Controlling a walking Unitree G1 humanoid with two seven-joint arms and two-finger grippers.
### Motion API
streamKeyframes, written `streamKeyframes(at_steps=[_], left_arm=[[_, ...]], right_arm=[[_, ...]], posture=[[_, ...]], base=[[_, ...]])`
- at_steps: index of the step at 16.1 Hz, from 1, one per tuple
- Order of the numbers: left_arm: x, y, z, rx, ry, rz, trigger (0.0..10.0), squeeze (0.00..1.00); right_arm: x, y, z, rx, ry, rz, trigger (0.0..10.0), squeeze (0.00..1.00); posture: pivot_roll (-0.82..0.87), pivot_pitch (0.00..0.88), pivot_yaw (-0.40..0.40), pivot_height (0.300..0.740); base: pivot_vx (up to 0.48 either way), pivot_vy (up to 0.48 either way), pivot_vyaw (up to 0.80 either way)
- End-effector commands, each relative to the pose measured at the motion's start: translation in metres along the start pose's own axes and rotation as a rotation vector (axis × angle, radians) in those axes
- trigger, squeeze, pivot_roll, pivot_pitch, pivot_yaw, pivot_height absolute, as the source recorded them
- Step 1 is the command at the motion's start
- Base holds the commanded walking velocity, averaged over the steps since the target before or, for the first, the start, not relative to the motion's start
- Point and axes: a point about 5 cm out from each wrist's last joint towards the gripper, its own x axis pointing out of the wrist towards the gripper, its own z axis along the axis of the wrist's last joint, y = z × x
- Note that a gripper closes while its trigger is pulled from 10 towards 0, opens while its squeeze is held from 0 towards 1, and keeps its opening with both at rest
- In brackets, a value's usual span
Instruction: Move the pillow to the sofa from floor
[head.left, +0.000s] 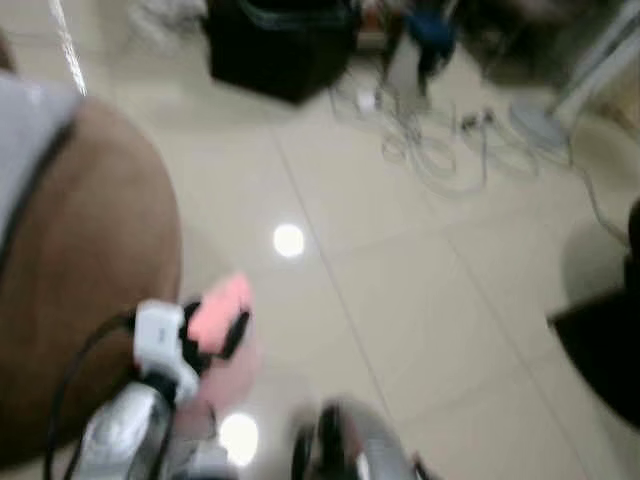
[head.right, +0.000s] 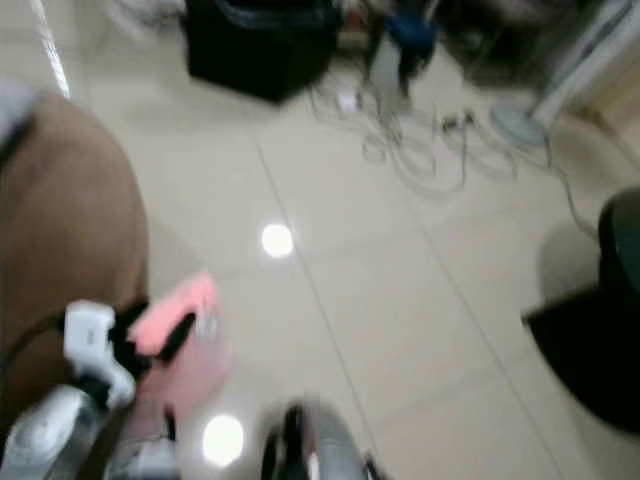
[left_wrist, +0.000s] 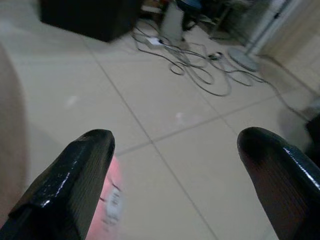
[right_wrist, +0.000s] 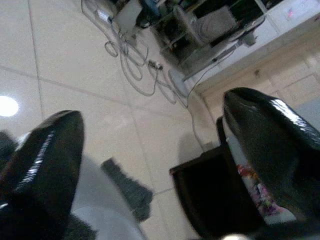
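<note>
A: Where is the pillow (head.left: 222, 305)?

B: Lower left of the frame, on the floor (head.left: 400, 280) beside the brown sofa (head.left: 80, 280). My left claw (left_wrist: 175, 165) hangs spread, empty, above it.

A: Procedure?

B: Centre both fingers over the pillow, then descend.

We are seeing a silver left arm (head.left: 115, 430) ending in a white wrist block, with a black cable looping off it. The left gripper (left_wrist: 175, 165) is showing two long, glossy black fingers with rounded tips, and the right gripper (right_wrist: 150, 150) is showing the same.
</note>
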Motion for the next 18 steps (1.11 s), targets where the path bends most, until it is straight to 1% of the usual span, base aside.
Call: streamKeyframes(at_steps=[1,2,3,4,5,6,7,8,9,10,11,12,13,14,15,16,17,18], left_arm=[[0.001,-0.006,-0.005,0.013,0.022,-0.006,10.0,0.0],[0.003,-0.006,-0.005,0.038,0.026,-0.003,10.0,0.0],[0.006,-0.008,-0.004,0.07,0.025,-0.003,10.0,0.0],[0.018,-0.021,0.004,0.127,0.003,-0.049,10.0,0.0],[0.027,-0.033,0.012,0.115,-0.024,-0.09,10.0,0.0],[0.032,-0.035,0.01,0.1,-0.025,-0.088,10.0,0.0],[0.038,-0.032,0.007,0.103,-0.02,-0.067,10.0,0.0],[0.039,-0.029,0.005,0.105,-0.018,-0.061,10.0,0.0],[0.04,-0.026,0.004,0.1,-0.017,-0.059,10.0,0.0],[0.043,-0.025,0.003,0.106,-0.009,-0.064,10.0,0.0],[0.046,-0.025,0.004,0.092,-0.014,-0.063,10.0,0.0],[0.046,-0.026,0.004,0.091,-0.016,-0.069,10.0,0.0],[0.047,-0.027,0.004,0.09,-0.017,-0.076,10.0,0.0],[0.048,-0.026,0.003,0.084,-0.016,-0.078,10.0,0.0],[0.048,-0.025,0.003,0.086,-0.016,-0.078,10.0,0.0],[0.048,-0.022,0.003,0.09,-0.016,-0.071,10.0,0.0],[0.047,-0.022,0.004,0.097,-0.018,-0.074,10.0,0.0],[0.047,-0.02,0.005,0.098,-0.023,-0.072,10.0,0.0]], right_arm=[[-0.206,-0.048,-0.079,-0.433,0.41,1.538,10.0,0.0],[0.037,-0.102,-0.154,-0.304,0.482,0.694,10.0,0.0],[0.082,-0.121,-0.15,-0.288,0.4,0.535,10.0,0.0],[0.081,-0.121,-0.148,-0.381,0.315,0.537,10.0,0.0],[0.08,-0.121,-0.148,-0.415,0.303,0.529,10.0,0.0],[0.082,-0.125,-0.154,-0.37,0.416,0.477,10.0,0.0],[0.207,-0.117,-0.088,-0.119,0.16,0.156,10.0,0.0],[0.232,-0.118,-0.062,0.015,0.055,0.068,10.0,0.0],[0.189,-0.105,-0.082,0.012,0.085,0.132,10.0,0.0],[0.115,-0.08,-0.099,-0.008,0.145,0.223,10.0,0.0],[0.035,-0.056,-0.104,-0.075,0.231,0.345,10.0,0.0],[-0.01,-0.045,-0.102,-0.141,0.273,0.447,10.0,0.0],[-0.084,-0.034,-0.092,-0.243,0.352,0.664,10.0,0.0],[-0.148,-0.03,-0.076,-0.321,0.429,0.903,10.0,0.0],[-0.202,-0.033,-0.058,-0.365,0.503,1.16,10.0,0.0],[-0.241,-0.039,-0.04,-0.378,0.566,1.372,10.0,0.0],[-0.266,-0.045,-0.026,-0.385,0.589,1.527,10.0,0.0],[-0.033,-0.048,-0.138,-0.181,0.752,0.788,10.0,0.0]], posture=[[0.18,0.254,-0.177,0.71],[0.18,0.254,-0.177,0.71],[0.18,0.254,-0.177,0.71],[0.18,0.248,-0.177,0.71],[0.18,0.246,-0.178,0.71],[0.17,0.235,-0.19,0.71],[0.18,0.234,-0.179,0.71],[0.17,0.235,-0.18,0.71],[0.15,0.223,-0.176,0.71],[0.15,0.221,-0.171,0.71],[0.14,0.222,-0.167,0.71],[0.14,0.221,-0.165,0.71],[0.15,0.222,-0.162,0.71],[0.15,0.223,-0.161,0.71],[0.16,0.223,-0.161,0.71],[0.16,0.225,-0.157,0.71],[0.17,0.225,-0.155,0.71],[0.17,0.226,-0.152,0.71]], base=[[0.0,0.0,0.0],[0.0,0.0,0.0],[0.0,0.0,0.0],[0.0,0.0,0.0],[0.0,0.0,0.0],[0.0,0.0,0.0],[0.0,0.0,0.0],[0.0,0.0,0.0],[0.0,0.0,0.0],[0.0,0.0,0.0],[0.0,0.0,0.0],[0.0,0.0,0.0],[0.0,0.0,0.0],[0.0,0.0,0.0],[0.0,0.0,0.0],[0.0,0.0,0.0],[0.0,0.0,0.0],[0.0,0.0,0.0]])
